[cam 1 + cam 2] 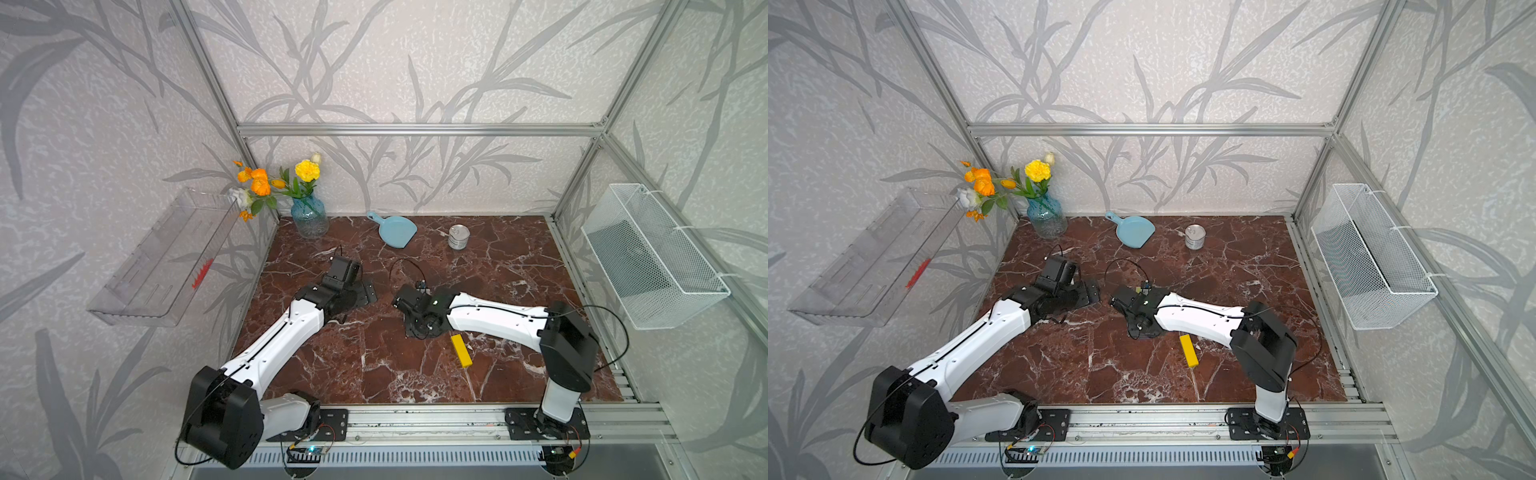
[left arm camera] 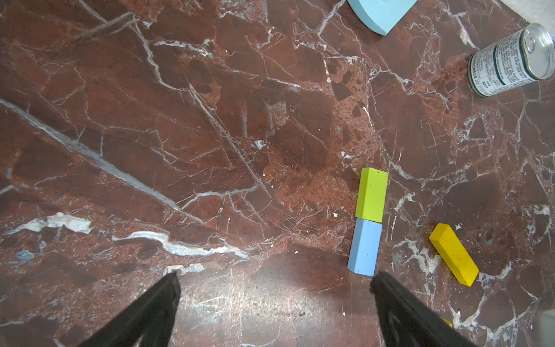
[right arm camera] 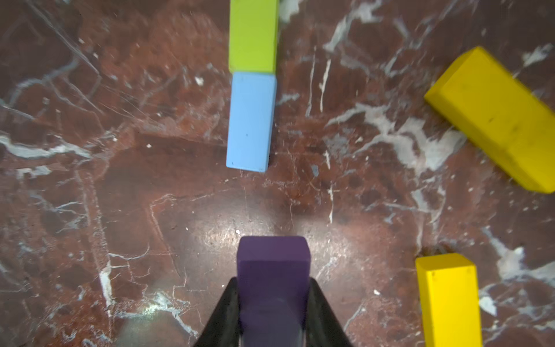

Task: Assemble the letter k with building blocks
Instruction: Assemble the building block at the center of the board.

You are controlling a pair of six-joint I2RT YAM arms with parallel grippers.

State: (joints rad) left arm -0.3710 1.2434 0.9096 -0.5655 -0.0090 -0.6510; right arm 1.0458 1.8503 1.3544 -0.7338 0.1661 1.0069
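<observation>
In the right wrist view my right gripper [image 3: 272, 281] is shut on a purple block [image 3: 273, 258], held just above the marble. Ahead of it a lime green block [image 3: 253, 36] and a light blue block [image 3: 250, 123] lie end to end in a straight line. A gap separates the blue block from the purple one. Two yellow bars [image 3: 495, 120] [image 3: 447, 300] lie off to one side. My left gripper [image 2: 274, 276] stands open and holds nothing, with the blue block [image 2: 365, 246] near one fingertip. In both top views only one yellow bar [image 1: 462, 351] [image 1: 1188, 351] shows; the arms hide the other blocks.
A light blue dustpan [image 1: 397, 232] and a silver tin can [image 1: 459, 237] stand at the back of the marble table [image 1: 519, 266]. A blue glass vase of flowers [image 1: 309, 222] fills the back left corner. A clear tray [image 1: 162, 257] and a wire basket [image 1: 652, 257] hang on the side walls.
</observation>
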